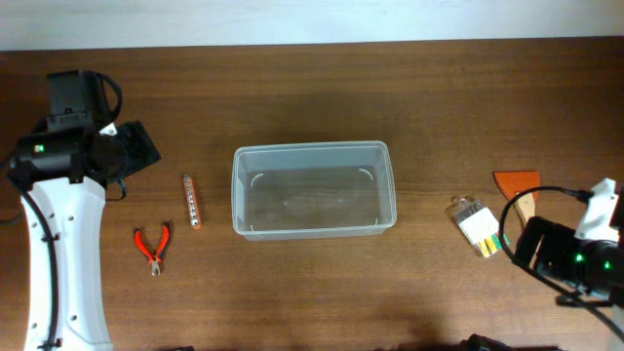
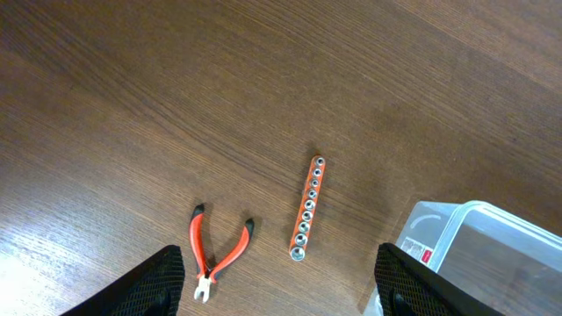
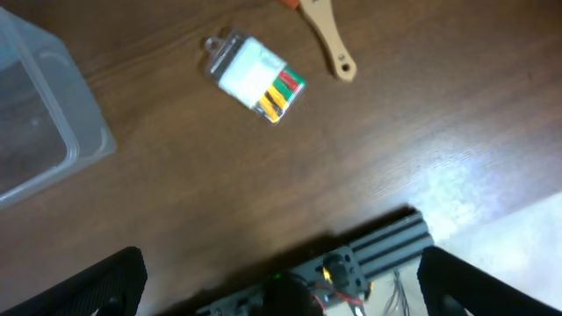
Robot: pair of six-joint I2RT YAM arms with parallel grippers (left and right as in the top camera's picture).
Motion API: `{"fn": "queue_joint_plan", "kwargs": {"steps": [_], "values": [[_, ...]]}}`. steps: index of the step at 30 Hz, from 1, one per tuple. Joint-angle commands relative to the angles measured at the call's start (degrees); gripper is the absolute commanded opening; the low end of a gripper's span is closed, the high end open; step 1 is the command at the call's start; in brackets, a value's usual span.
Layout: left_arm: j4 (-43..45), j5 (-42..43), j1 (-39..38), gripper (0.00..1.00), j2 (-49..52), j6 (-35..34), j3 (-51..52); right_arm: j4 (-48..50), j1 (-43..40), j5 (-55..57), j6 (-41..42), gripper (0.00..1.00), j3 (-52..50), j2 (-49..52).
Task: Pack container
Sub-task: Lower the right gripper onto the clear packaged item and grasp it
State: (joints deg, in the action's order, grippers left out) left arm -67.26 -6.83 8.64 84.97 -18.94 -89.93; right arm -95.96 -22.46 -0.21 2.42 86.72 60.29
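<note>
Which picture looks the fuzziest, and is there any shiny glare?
Right wrist view: fuzziest, the small packet looks soft, with bright glare on the table. Left wrist view: sharp, the pliers crisp. Overhead view: evenly lit.

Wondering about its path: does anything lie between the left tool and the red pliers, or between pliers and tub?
Only bare table separates the left tool and pliers; the orange socket strip lies between pliers and container.
</note>
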Motion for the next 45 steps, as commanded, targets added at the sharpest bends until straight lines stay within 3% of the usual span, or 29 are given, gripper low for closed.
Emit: {"fn": "queue_joint_plan", "kwargs": {"steps": [1, 13, 23, 29, 45], "values": [[0.4, 0.4, 0.0, 0.72, -0.5, -0.9, -0.9, 3.2, -0.4, -1.7, -3.8, 0.99, -3.9, 3.0], [0.5, 0.4, 0.0, 0.72, -0.5, -1.0, -0.9, 26.7, 0.1, 0.9, -15.7, 0.98, -17.8, 22.4], [1.3, 0.3, 0.0, 0.72, -0.5, -1.0, -0.9, 37.0, 10.3, 2.4, -23.9, 0.98, -18.6, 38.8], [1.7, -0.3, 0.0, 0.72, -0.5, -1.0, -0.9, 37.6, 15.4, 10.0, -24.5, 0.98, -19.6, 40.4], [2.1, -0.5, 0.0, 0.72, -0.5, -1.0, -0.9, 44.4, 14.8, 9.7, -21.4, 0.98, -28.5, 40.4]]}}
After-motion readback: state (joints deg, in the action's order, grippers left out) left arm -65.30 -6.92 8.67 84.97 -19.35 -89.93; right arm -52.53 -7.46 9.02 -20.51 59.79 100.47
